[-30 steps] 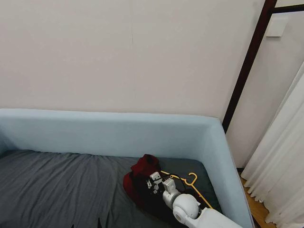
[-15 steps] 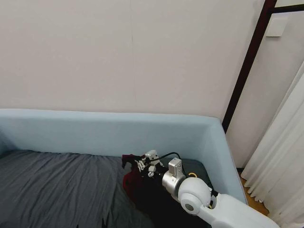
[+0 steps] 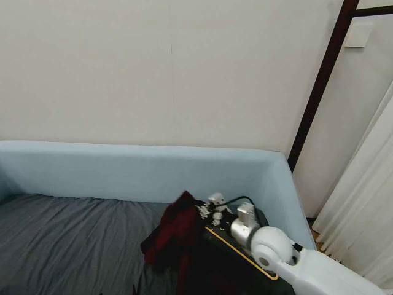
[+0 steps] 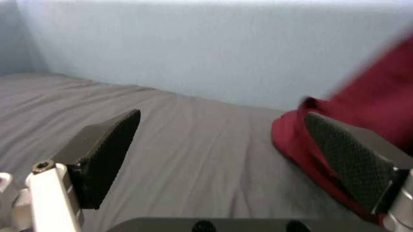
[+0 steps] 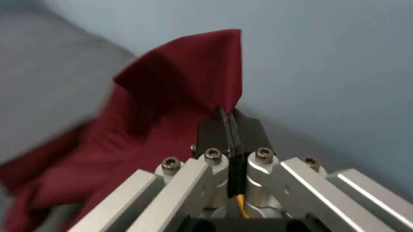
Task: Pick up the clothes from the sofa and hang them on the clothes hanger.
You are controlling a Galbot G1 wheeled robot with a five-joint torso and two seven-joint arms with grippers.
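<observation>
since half a second ago, the dark red garment [image 3: 174, 230] is drawn further up off the sofa [image 3: 123, 172], and the right gripper [image 3: 207, 206] is carried a little toward the sofa's right end. a yellow hanger [image 3: 238, 250] is lying on the grey seat [image 3: 67, 239] under the right arm.

the right gripper [image 5: 229, 121] is clenched on a fold of the dark red garment [image 5: 174, 96]; the pads are pressed flat together with cloth pinched between them. the garment is held up by its top edge near the backrest, and the rest is draped down and leftward; its lower part is still resting on the seat, at the right end of the sofa.

the left gripper [image 4: 223, 121] is held low over the grey seat with its fingers spread wide and nothing between them. part of the dark red garment [image 4: 361, 111] is seen just beyond one finger.
</observation>
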